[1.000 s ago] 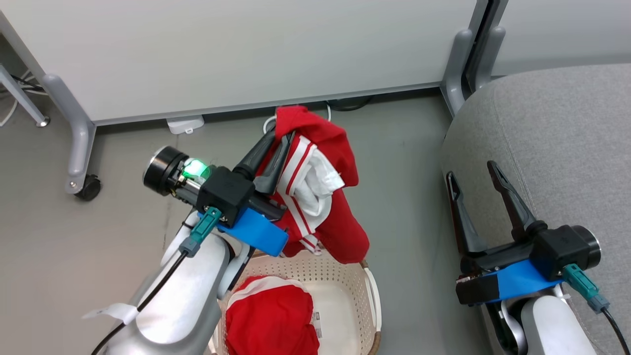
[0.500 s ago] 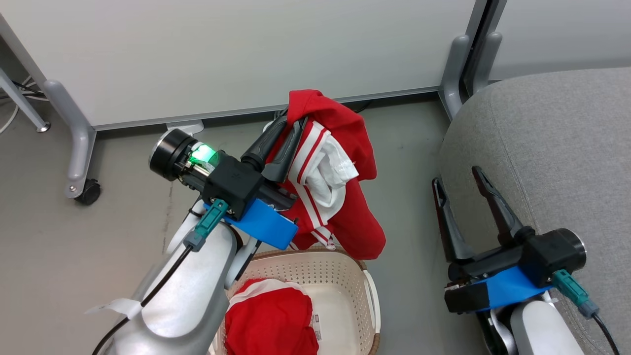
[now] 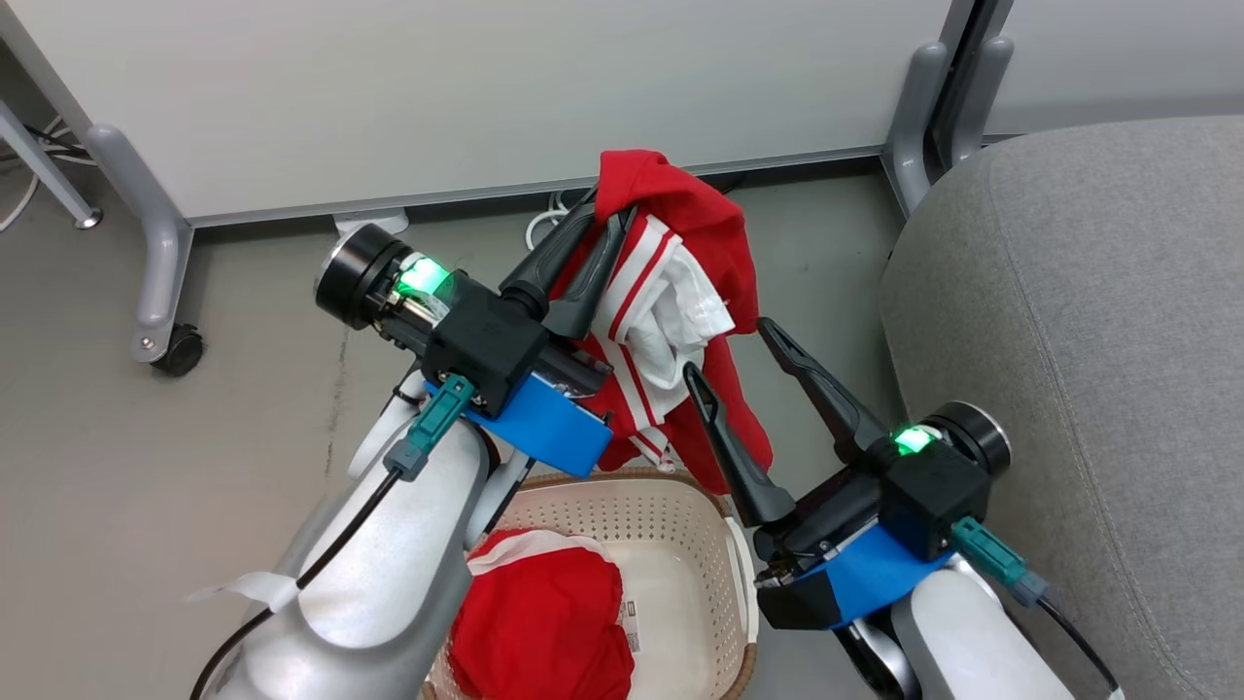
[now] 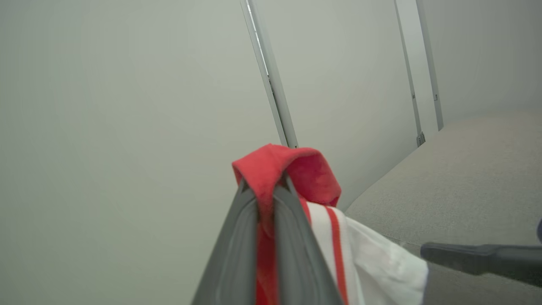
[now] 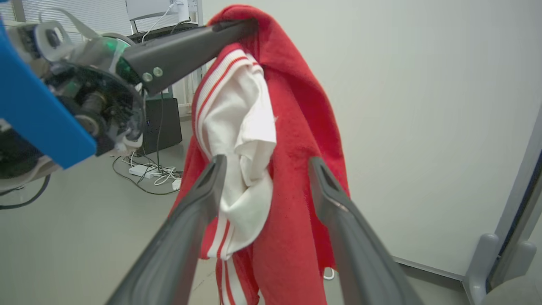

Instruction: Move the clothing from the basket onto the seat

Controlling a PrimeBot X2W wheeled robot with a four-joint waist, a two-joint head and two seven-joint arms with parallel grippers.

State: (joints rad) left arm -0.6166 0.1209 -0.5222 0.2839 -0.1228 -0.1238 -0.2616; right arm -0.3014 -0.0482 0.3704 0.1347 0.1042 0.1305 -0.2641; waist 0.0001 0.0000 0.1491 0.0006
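**One garment aloft in the left gripper, seat off to the right**

Head view: the left gripper [image 3: 612, 209] is clamped on a fold at the top of a red garment [image 3: 705, 243]. The garment hangs with its long axis straight down, its lower end over the far rim of the basket [image 3: 741, 574]. A second red piece [image 3: 535, 622] lies inside the basket against its left wall. The right gripper [image 3: 727, 348], jaws wide apart and empty, sits just right of the hanging cloth, between it and the rounded left edge of the seat [image 3: 1098, 340].

Left wrist view: the left gripper [image 4: 264, 186] has both fingers pressed together on the red fold, and the garment [image 4: 313, 173] spills away to the right. The seat [image 4: 465, 169] lies beyond it on that same side.

Right wrist view: the right gripper [image 5: 267, 161] points straight at the garment [image 5: 296, 127], one finger on either side of it. Whether they touch it I cannot tell.

The coming move likely turns on this: the seat lies to the right of the held cloth. The right arm is nearer to it, but the left arm has the grip.
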